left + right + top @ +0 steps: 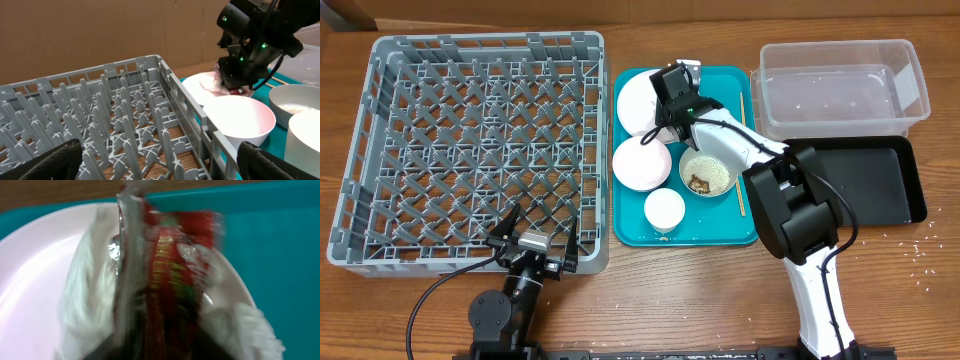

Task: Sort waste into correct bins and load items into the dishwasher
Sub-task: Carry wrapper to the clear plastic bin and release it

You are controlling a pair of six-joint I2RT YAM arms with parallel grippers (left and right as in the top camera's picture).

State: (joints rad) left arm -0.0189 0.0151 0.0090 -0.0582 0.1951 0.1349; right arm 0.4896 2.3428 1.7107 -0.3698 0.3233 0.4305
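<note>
My right gripper point(663, 126) is down over the round white plate point(634, 98) at the back of the teal tray. In the right wrist view its dark jaws point(165, 347) pinch the red printed snack wrapper point(172, 265), which stands up crumpled, with the white napkin point(87, 290) beside it on the plate point(30, 280); the picture is blurred. An empty white bowl point(640, 165), a bowl of rice and brown scraps point(708, 173), a small cup point(664, 209) and chopsticks point(741, 150) lie on the tray. My left gripper point(538, 238) hangs open and empty over the grey dish rack's point(480, 42) front edge.
The teal tray point(720, 228) sits between the rack and the bins. The clear tub point(840, 47) stands at the back right, the black tray point(880, 190) in front of it. Loose rice grains point(920, 250) are scattered in the bowl on the tray.
</note>
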